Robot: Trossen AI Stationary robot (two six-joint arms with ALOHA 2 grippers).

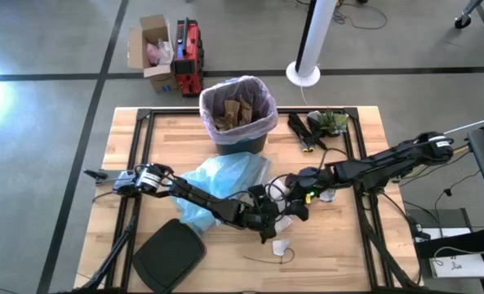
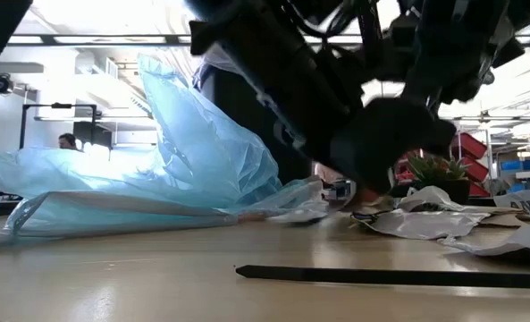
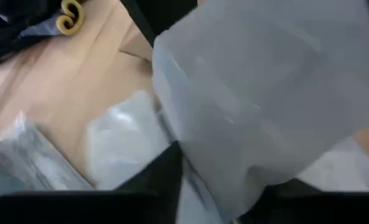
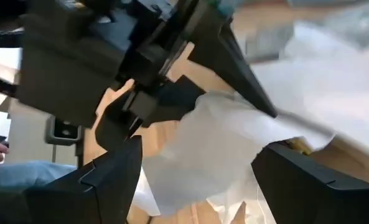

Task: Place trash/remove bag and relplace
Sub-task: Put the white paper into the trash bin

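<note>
A white paper scrap (image 1: 284, 219) lies near the table's middle, and both grippers meet there. My left gripper (image 1: 272, 222) reaches in from the left and is closing on that white paper scrap (image 3: 252, 106). My right gripper (image 4: 196, 155) comes from the right and is open; its fingers stand on either side of the same scrap (image 4: 215, 149) without plainly touching it. The bin (image 1: 240, 140) at the far edge wears the pinkish-white bag (image 1: 264, 121) and holds brown paper pieces (image 1: 229, 110). More white scraps (image 1: 282, 247) rest flat on the wood. My left gripper has the white scrap's crumpled edge (image 4: 246, 109) between its two closing fingers (image 3: 165, 177), coming in low and slanting from the table's left. Most of the scrap spreads out ahead of the fingers. Whether it is lifted clear of the table cannot be told.
A light blue plastic bag (image 1: 217, 184) lies spread under my left arm. A black bin lid (image 1: 168, 255) sits at the near left corner. Black and green clutter (image 1: 319, 124) lies right of the bin. Another white scrap (image 1: 327, 194) lies beneath the right arm, and a thin dark cord (image 2: 381, 275) by the near edge.
</note>
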